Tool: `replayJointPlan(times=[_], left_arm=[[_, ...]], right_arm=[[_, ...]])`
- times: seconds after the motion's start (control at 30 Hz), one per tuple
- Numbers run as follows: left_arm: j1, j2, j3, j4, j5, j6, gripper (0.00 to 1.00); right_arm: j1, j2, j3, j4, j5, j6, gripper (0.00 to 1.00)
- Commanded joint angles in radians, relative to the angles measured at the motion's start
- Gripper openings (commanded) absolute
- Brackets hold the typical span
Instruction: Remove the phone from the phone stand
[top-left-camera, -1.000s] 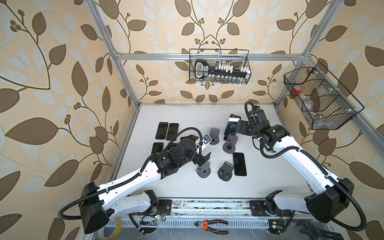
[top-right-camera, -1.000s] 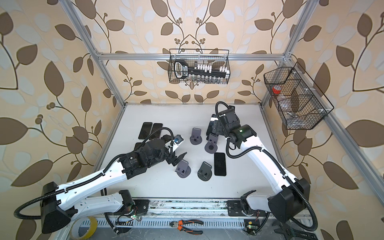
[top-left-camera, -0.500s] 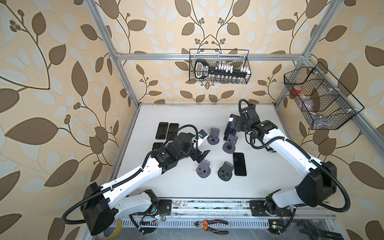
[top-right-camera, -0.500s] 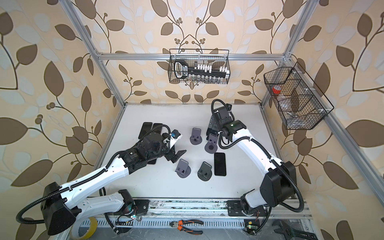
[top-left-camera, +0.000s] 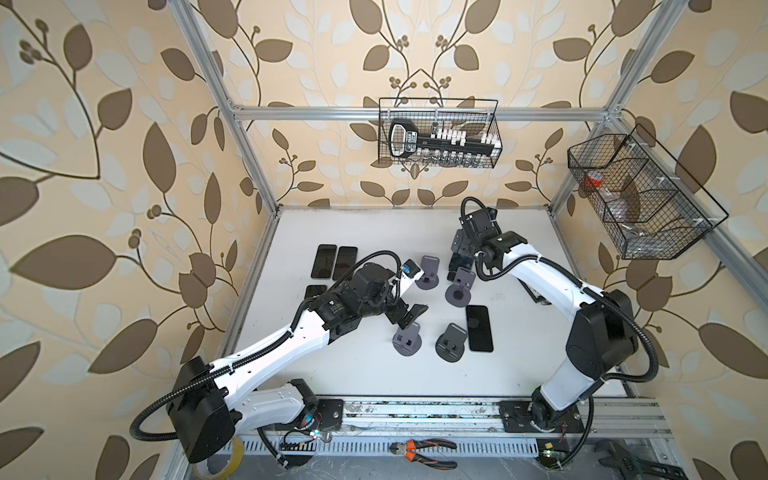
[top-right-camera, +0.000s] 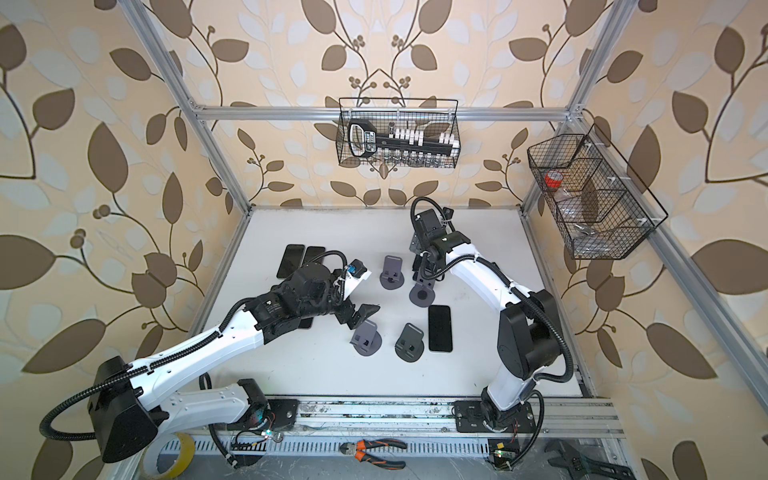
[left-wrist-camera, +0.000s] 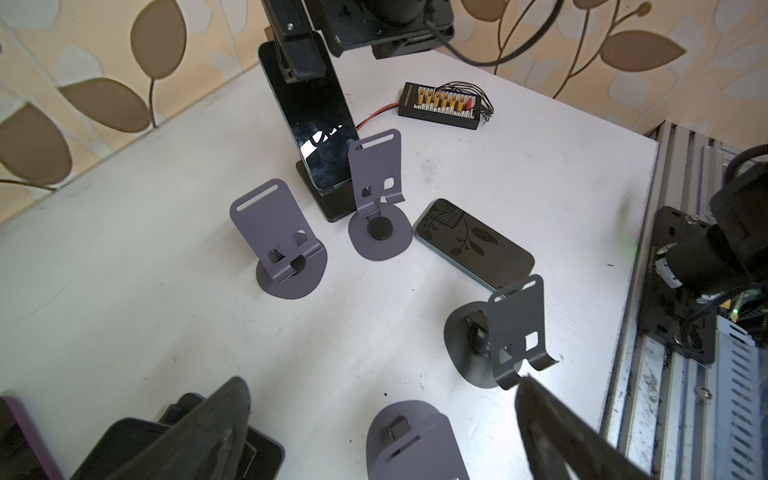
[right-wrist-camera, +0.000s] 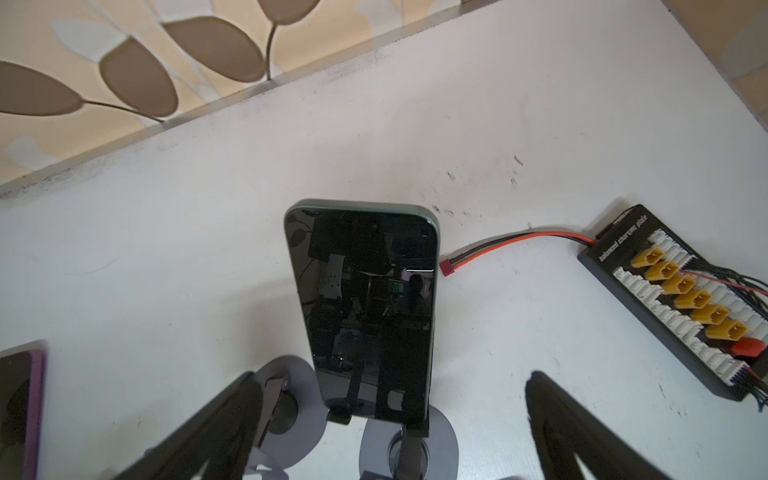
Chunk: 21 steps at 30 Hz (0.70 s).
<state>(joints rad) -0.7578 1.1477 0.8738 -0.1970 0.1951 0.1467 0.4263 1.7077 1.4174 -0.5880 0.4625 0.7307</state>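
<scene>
My right gripper (right-wrist-camera: 392, 376) just swung in at the back and finished spreading its jaws wide, nothing held yet. The phone (right-wrist-camera: 365, 291) leans upright in its black phone stand (left-wrist-camera: 334, 205), lined up with the gap between my 2 fingers (right-wrist-camera: 216, 419), so I reckon pinch-and-lift comes next. My left gripper (top-left-camera: 408, 316) hangs jaws-apart, empty, over the grey stands (top-left-camera: 407, 343).
</scene>
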Motion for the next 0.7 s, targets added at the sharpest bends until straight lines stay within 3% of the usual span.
replayJointPlan(times=[0.0, 0.67], left_arm=[[0.005, -0.007, 0.037, 0.04, 0.032, -0.028, 0.99], [0.003, -0.051, 0.051, 0.006, 0.01, -0.005, 0.99]], right_arm=[[0.006, 0.042, 0.054, -0.029, 0.053, 0.042, 0.99], [0.006, 0.222, 0.183, -0.028, 0.087, 0.008, 0.95]])
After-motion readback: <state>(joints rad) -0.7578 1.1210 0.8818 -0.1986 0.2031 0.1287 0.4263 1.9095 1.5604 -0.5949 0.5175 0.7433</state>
